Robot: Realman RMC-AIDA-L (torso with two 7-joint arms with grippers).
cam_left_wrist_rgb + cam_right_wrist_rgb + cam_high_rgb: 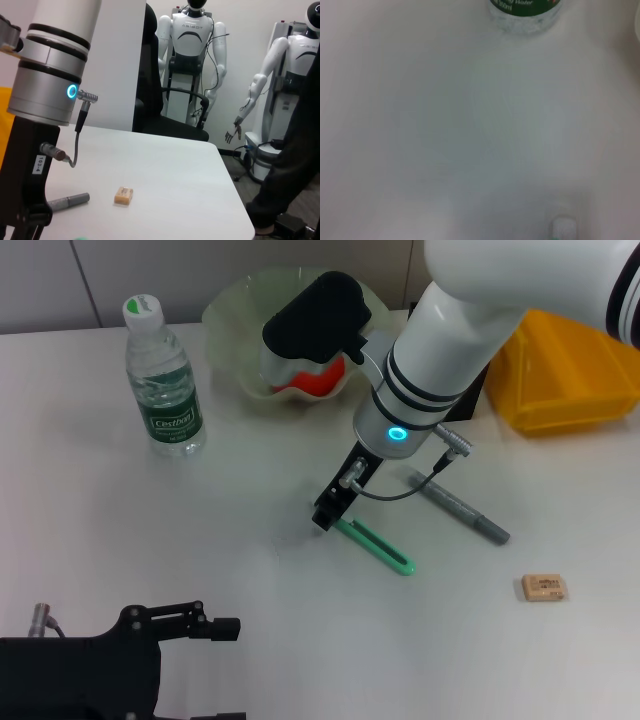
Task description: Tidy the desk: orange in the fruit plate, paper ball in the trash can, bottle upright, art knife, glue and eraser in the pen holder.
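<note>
**Desk inventory: right arm at the green knife**

We find the right gripper (326, 516) down at the near end of the art knife (378, 546); a closed grip cannot be told. Bottle (162, 380) upright. Eraser (544, 587) on the desk. Left gripper (215, 628) raised above the desk.

Bottle (164, 380) label: "Cestbon", probably; tag (37, 164) on right arm: "103-4"; humanoid (192, 30) chest: "AGIBOT"

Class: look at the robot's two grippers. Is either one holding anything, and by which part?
The right gripper is down at one end of the green art knife, which lies on the desk; a closed grip cannot be told. The left gripper holds nothing.
</note>
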